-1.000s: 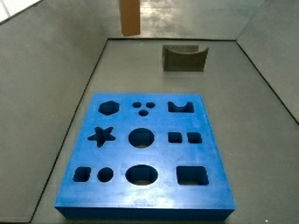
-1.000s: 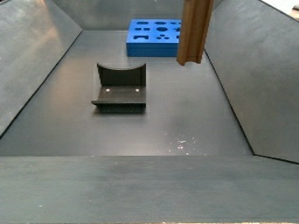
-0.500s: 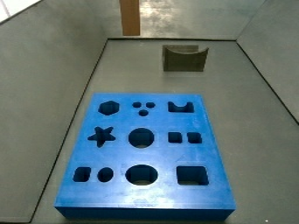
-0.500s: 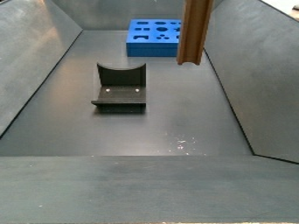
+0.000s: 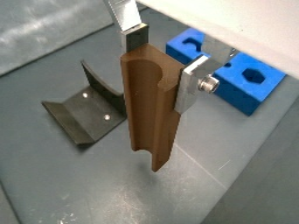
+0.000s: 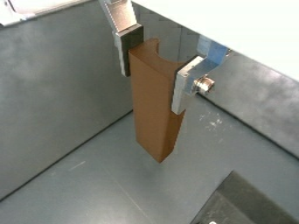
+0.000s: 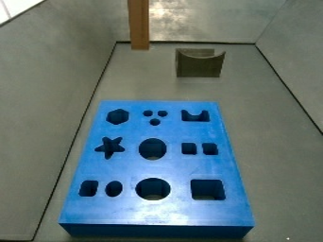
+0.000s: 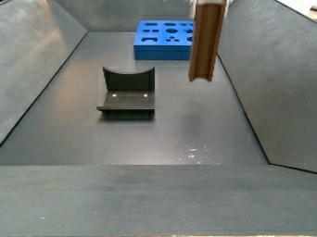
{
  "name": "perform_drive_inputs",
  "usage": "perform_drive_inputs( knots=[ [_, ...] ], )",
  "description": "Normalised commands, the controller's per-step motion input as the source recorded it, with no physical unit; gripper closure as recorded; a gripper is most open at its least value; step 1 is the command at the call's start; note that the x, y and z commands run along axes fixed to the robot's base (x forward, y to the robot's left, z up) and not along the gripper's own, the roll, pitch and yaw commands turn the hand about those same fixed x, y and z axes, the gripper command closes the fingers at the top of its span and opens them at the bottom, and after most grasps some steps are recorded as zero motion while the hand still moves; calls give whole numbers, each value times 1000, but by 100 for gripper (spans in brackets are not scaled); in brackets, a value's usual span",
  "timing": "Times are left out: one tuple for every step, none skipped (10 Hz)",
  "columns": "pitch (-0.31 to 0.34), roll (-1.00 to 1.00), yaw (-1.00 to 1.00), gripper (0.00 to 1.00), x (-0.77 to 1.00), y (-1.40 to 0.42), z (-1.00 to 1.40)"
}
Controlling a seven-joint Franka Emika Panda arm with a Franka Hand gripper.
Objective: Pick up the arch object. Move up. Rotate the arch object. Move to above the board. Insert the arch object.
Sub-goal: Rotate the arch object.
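In a wrist view, the gripper [image 5: 160, 63] has its two silver fingers [image 5: 191, 80] clamped on the upper part of the arch object [image 5: 149, 109], which hangs upright off the floor with its grooved face showing. The board [image 5: 225, 67] lies beyond the block, and the fixture [image 5: 86, 112] stands on the floor just beside the block's lower end. The likely trouble, as I judge it, is the rotation: the pads grip only near the top, so the long block could pivot or slip in the grasp, or its free end could swing into the fixture.

In the other wrist view, the gripper [image 6: 152, 61] shows the same closed hold, plates pressed to opposite faces of the arch object [image 6: 155, 105], nothing else between them.

In a side view, the arch object [image 7: 139, 24] hangs well behind the board [image 7: 158, 161], far from the arch hole.

In the other side view, the arch object [image 8: 206, 42] hangs above the floor, to the right of the fixture [image 8: 128, 91]; the gripper is out of frame.
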Motion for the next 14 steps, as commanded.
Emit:
perform_drive_inputs(
  knots=[
    [-28,-78,-72,100,21,10,-1000],
    [-42,-76,-68,100,18,14,-1000],
    [-42,-75,-65,100,25,19,-1000],
    [-40,-75,-64,100,26,21,-902],
    [-36,-74,-61,100,23,23,-635],
    [-38,-73,-59,100,20,24,-531],
    [-44,-72,-57,100,16,25,-376],
    [-44,-72,-57,100,16,25,-376],
    [-33,-73,-58,100,-2,22,-374],
    [-35,-73,-58,100,2,22,-371],
    [-35,-73,-59,100,3,22,-370],
    [-35,-73,-59,100,3,21,-370],
    [-35,-73,-59,100,3,21,-370],
    [-35,-73,-59,100,3,21,-370]
  ],
)
